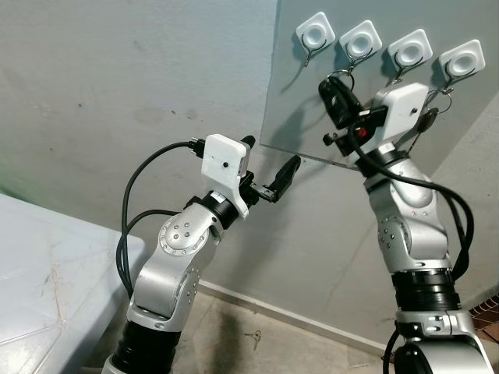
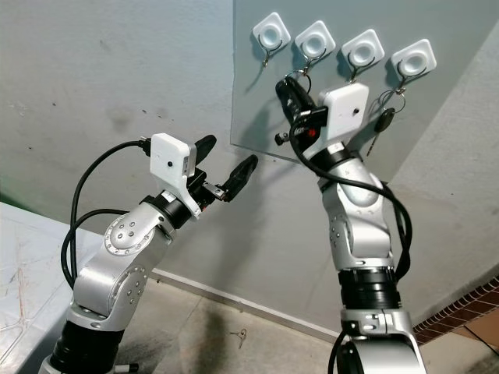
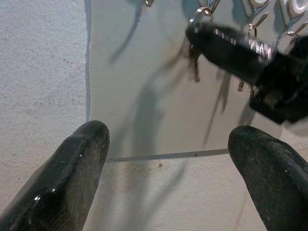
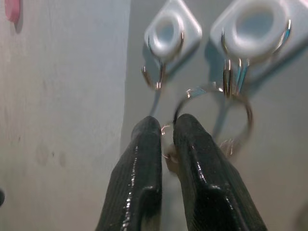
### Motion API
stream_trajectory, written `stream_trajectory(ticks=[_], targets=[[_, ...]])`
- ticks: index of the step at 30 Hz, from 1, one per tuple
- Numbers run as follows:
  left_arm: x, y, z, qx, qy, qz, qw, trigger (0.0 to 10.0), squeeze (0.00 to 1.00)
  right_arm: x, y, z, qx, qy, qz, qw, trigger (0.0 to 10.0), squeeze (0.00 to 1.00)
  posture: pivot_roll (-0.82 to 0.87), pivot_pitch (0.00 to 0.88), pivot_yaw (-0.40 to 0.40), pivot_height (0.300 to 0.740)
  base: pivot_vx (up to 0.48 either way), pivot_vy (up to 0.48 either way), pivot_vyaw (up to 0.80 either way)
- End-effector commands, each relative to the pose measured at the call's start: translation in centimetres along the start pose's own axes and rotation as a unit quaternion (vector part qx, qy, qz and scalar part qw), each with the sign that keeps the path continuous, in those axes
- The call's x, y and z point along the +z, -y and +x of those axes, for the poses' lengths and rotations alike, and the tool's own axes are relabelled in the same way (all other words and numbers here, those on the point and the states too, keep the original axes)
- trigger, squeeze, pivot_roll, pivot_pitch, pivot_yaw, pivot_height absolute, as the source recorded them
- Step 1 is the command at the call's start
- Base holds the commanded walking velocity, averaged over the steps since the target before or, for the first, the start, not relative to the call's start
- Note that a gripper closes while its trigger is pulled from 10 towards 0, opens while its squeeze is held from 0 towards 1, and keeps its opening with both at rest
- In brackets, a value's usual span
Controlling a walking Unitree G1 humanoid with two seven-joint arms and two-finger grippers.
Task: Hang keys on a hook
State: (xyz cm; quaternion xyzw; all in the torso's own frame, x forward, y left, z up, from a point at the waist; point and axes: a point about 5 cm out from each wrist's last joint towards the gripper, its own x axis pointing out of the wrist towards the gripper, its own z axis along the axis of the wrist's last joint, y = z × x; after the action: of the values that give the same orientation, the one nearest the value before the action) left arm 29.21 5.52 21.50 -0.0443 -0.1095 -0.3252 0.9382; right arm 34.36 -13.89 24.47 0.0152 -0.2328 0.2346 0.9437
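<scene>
Four white hook mounts sit in a row on a grey wall panel [image 1: 312, 117]. My right gripper [image 4: 166, 124] is raised to the second mount [image 1: 360, 40] and is shut on a bunch of keys. Their wire key ring [image 4: 214, 103] reaches up to that mount's metal hook [image 4: 234, 77] and overlaps it; I cannot tell whether it is hooked on. The first hook [image 4: 156, 77] beside it is bare. A dark key [image 1: 427, 121] hangs on a ring under the fourth mount [image 1: 461, 58]. My left gripper [image 1: 270, 156] stands open below the panel's lower left corner, holding nothing.
A small key [image 1: 253, 336] lies on the floor by the wall's skirting. A pale table top [image 1: 47, 273] is at my left. Brick paving [image 1: 487, 308] shows at the lower right.
</scene>
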Motion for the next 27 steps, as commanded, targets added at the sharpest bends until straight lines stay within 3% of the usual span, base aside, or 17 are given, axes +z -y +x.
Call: stream_trajectory(ticks=[1, 10, 13, 16, 18, 22, 23, 27], targets=[[0.4, 0.1, -0.1, 0.001, 0.006, -0.003, 1.0, 10.0, 0.0, -0.3, -0.3, -0.4, 0.002, -0.004, 0.014, 1.0, 10.0, 1.0, 0.06, 0.063, -0.034, 0.74, 0.0, 0.0, 0.0], [0.0, -0.1, -0.3, 0.01, -0.001, -0.002, 1.0, 10.0, 0.0, -1.0, -0.3, -1.7, -0.02, -0.009, 0.03, 0.999, 10.0, 1.0, 0.06, 0.06, -0.035, 0.74, 0.0, 0.0, 0.0], [-2.1, -0.9, -1.0, 0.039, -0.034, 0.014, 0.999, 10.0, 0.0, -3.2, -0.7, -4.1, -0.042, -0.04, 0.044, 0.997, 10.0, 1.0, 0.06, 0.054, -0.034, 0.74, 0.0, 0.0, 0.0], [-2.9, -1.1, -1.3, 0.048, -0.046, 0.012, 0.998, 10.0, 0.0, -4.0, -0.7, -4.9, -0.05, -0.053, 0.045, 0.996, 10.0, 1.0, 0.06, 0.051, -0.031, 0.74, 0.0, 0.0, 0.0], [-4.8, -1.5, -1.9, 0.067, -0.075, -0.002, 0.995, 10.0, 0.0, -5.7, -0.8, -6.5, -0.068, -0.088, 0.057, 0.992, 10.0, 1.0, 0.05, 0.05, -0.029, 0.74, 0.0, 0.0, 0.0], [-8.1, -2.1, -3.1, 0.093, -0.126, 0.011, 0.988, 10.0, 0.0, -8.6, -0.9, -9.4, -0.11, -0.14, 0.066, 0.982, 10.0, 1.0, 0.05, 0.045, -0.023, 0.74, 0.0, 0.0, 0.0], [-10.0, -2.4, -3.9, 0.105, -0.152, 0.01, 0.983, 10.0, 0.0, -10.1, -1.0, -10.9, -0.128, -0.167, 0.074, 0.975, 10.0, 1.0, 0.04, 0.045, -0.02, 0.74, 0.0, 0.0, 0.0], [-13.6, -3.5, -5.7, 0.144, -0.205, 0.001, 0.968, 10.0, 0.0, -12.5, -1.2, -13.4, -0.156, -0.217, 0.07, 0.961, 10.0, 1.0, 0.04, 0.044, -0.008, 0.74, 0.0, 0.0, 0.0]])
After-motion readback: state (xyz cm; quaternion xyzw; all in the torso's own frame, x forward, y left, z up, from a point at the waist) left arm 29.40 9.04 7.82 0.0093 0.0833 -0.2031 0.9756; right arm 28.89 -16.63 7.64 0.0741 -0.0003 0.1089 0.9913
